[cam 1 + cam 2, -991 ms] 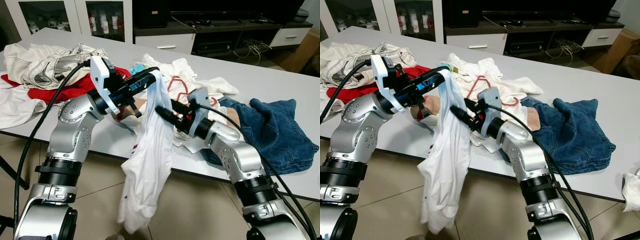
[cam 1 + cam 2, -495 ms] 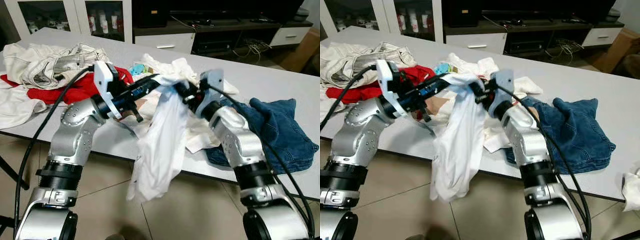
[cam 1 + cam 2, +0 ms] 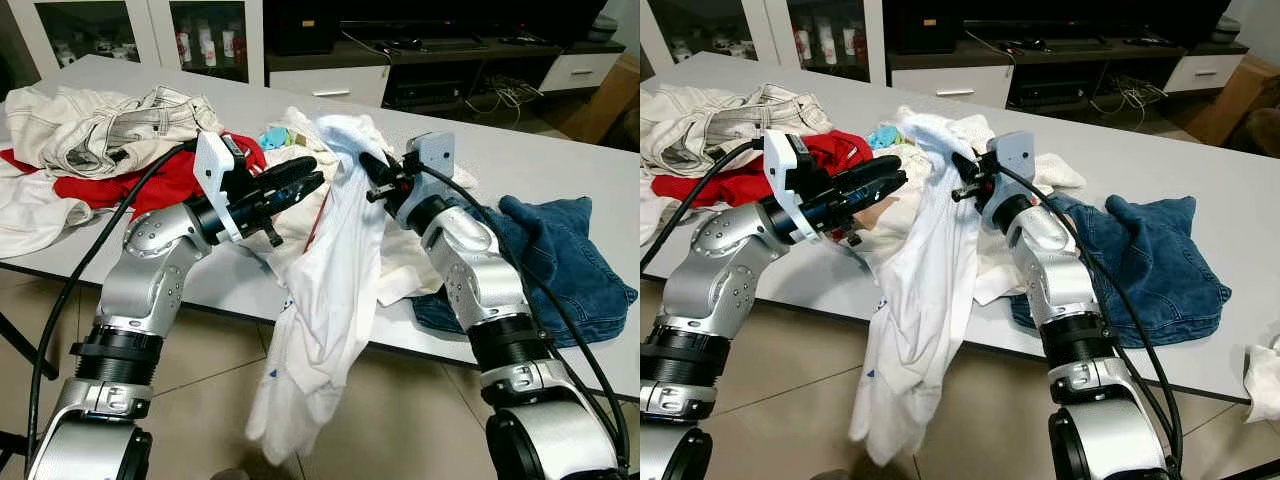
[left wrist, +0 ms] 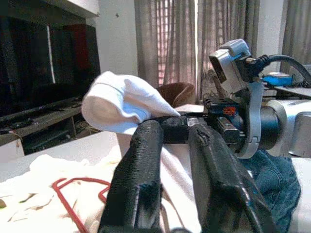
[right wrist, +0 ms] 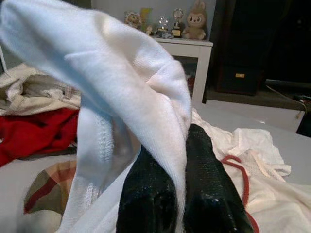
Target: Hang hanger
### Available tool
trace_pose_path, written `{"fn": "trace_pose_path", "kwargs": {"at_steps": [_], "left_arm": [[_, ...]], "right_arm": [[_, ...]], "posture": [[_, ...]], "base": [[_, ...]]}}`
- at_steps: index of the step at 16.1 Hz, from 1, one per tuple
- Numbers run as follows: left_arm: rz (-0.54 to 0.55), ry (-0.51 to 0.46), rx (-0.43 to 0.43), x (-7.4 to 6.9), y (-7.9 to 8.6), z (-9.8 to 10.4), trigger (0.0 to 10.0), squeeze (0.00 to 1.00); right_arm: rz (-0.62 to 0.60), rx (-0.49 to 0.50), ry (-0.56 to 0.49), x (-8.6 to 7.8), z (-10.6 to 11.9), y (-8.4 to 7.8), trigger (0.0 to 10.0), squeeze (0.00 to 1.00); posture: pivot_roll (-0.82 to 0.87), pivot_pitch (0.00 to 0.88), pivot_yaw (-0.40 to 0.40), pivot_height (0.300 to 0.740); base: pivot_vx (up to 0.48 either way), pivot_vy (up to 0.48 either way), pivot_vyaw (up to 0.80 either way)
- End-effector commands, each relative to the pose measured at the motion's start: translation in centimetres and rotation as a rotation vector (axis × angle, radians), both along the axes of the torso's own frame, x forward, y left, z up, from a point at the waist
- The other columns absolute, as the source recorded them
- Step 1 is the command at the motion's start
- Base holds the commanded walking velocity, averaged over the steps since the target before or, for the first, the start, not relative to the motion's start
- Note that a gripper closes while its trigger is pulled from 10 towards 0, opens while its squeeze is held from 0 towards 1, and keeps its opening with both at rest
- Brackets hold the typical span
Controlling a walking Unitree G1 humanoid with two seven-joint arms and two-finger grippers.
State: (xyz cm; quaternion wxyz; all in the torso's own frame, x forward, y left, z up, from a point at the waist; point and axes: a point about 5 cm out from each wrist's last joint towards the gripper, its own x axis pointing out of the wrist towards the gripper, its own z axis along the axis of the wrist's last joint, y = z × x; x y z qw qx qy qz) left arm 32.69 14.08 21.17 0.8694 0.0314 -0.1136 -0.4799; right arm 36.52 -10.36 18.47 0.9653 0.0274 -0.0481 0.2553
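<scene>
Both my silver arms are raised in front of me, bent at the elbows, forearms angled inward toward each other. My left gripper [image 3: 305, 178] points to my right, its two black fingers [image 4: 133, 184] slightly parted with nothing between them. My right gripper [image 3: 368, 165] points back to my left and slightly upward, its fingers [image 5: 148, 196] pressed close together, pinching a fold of white cloth [image 3: 335, 270]. The two grippers sit near each other, tips apart.

Grey table [image 3: 560, 160] w/ clothes: jeans [image 3: 560, 250].
</scene>
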Motion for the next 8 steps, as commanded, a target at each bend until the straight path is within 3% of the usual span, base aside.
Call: {"fn": "trace_pose_path", "kwargs": {"at_steps": [1, 5, 6, 8], "left_arm": [[-0.028, 0.028, 0.054, -0.4, -0.1, -0.9, 10.0, 0.00], [-0.102, 0.083, 0.097, -1.3, -0.5, -2.2, 10.0, 0.00], [-0.124, 0.124, 0.122, -1.4, -0.9, -3.1, 10.0, 0.00], [-0.118, 0.150, 0.129, -1.4, -1.1, -3.6, 10.0, 0.00]], "right_arm": [[-0.038, 0.001, -0.066, 0.6, 1.8, -0.8, 0.0, 0.00], [-0.058, 0.027, -0.137, 1.3, 3.9, -1.3, 0.0, 0.00], [-0.041, 0.053, -0.181, 1.5, 5.4, -0.9, 0.0, 0.00], [-0.018, 0.072, -0.199, 1.5, 6.1, -0.3, 0.0, 0.00]], "posture": [[0.04, 0.000, -0.071, 0.740], [0.03, 0.000, -0.071, 0.740], [0.03, 0.000, -0.072, 0.740], [0.03, 0.000, -0.075, 0.740]], "base": [[0.000, 0.000, 0.00], [0.000, 0.000, 0.00], [0.000, 0.000, 0.00], [0.000, 0.000, 0.00]]}}
